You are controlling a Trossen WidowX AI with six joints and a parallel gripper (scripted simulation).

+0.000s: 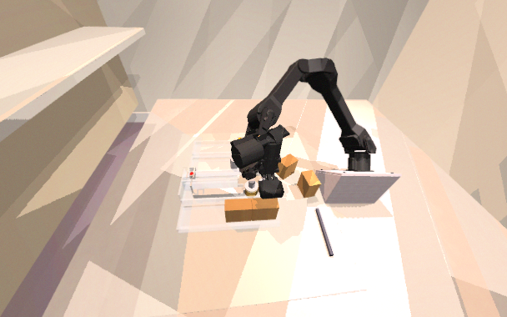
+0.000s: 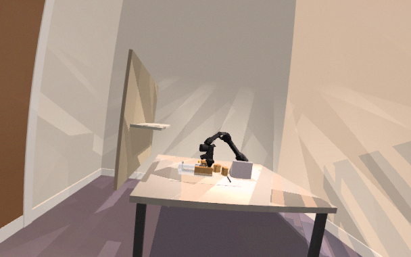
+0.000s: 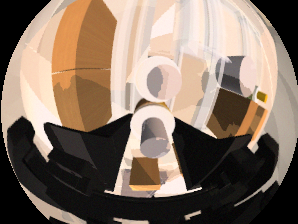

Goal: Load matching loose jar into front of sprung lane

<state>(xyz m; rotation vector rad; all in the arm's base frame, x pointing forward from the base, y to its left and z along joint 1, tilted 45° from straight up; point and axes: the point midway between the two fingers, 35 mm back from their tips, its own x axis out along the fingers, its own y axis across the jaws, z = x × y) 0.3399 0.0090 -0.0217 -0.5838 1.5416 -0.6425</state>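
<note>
Loose jar (image 3: 154,131) clamped in half-closed gripper (image 3: 153,137), lined up in front of lane jar (image 3: 160,79) to push row back.

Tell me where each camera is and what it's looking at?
Top: high above, looking down at the table; whole arm shows.
Exterior: far across the room, facing the table; arm small.
Wrist: on the arm, looking past the jaws, shut on a jar.
Top and wrist share the jar and orange boxes.
</note>
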